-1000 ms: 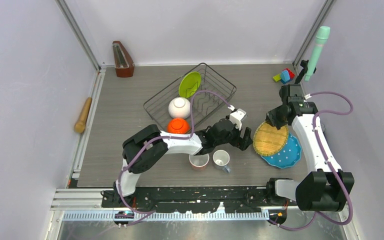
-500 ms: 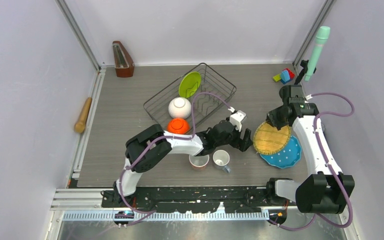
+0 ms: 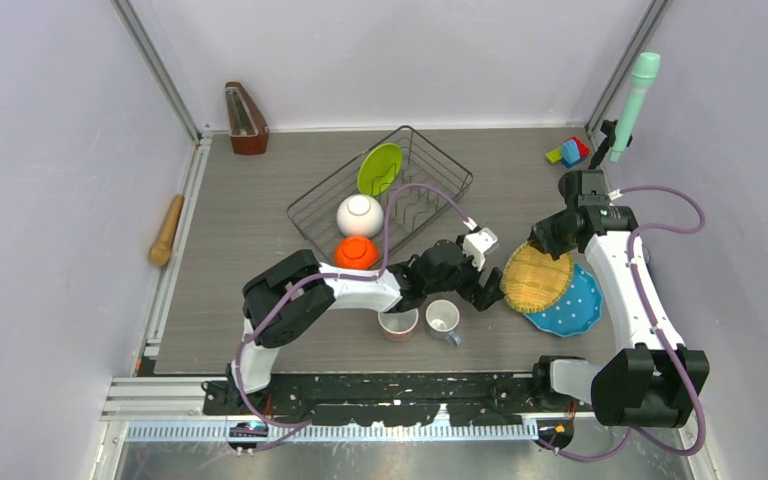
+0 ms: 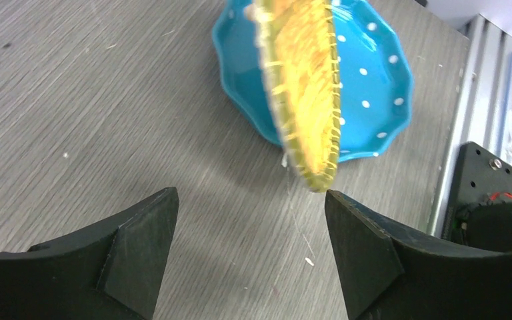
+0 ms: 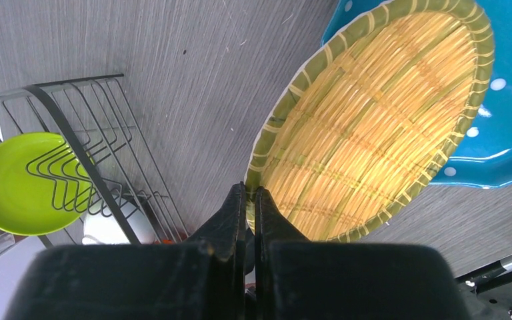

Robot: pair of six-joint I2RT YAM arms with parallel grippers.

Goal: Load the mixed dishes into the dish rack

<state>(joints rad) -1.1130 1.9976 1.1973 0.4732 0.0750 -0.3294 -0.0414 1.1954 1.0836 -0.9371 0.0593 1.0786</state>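
My right gripper (image 3: 543,240) (image 5: 250,193) is shut on the rim of the woven yellow plate (image 3: 537,277) (image 5: 380,120) and holds it tilted above the white-dotted blue plate (image 3: 576,305) (image 4: 373,87). My left gripper (image 3: 488,290) (image 4: 250,203) is open and empty, its right fingertip just under the yellow plate's lower edge (image 4: 303,100). The black wire dish rack (image 3: 312,202) holds the lime-green plate (image 3: 379,167), white bowl (image 3: 359,214) and orange bowl (image 3: 356,251). The pink mug (image 3: 397,322) and white mug (image 3: 443,318) stand upright in front of the left arm.
A wooden metronome (image 3: 244,118) stands at the back left. A wooden pestle (image 3: 166,229) lies on the left rail. Colourful toy blocks (image 3: 568,152) and a green bottle (image 3: 634,103) sit at the back right corner.
My right gripper has kept the yellow plate almost in place. My left gripper has moved slightly, closer to the plate's edge.
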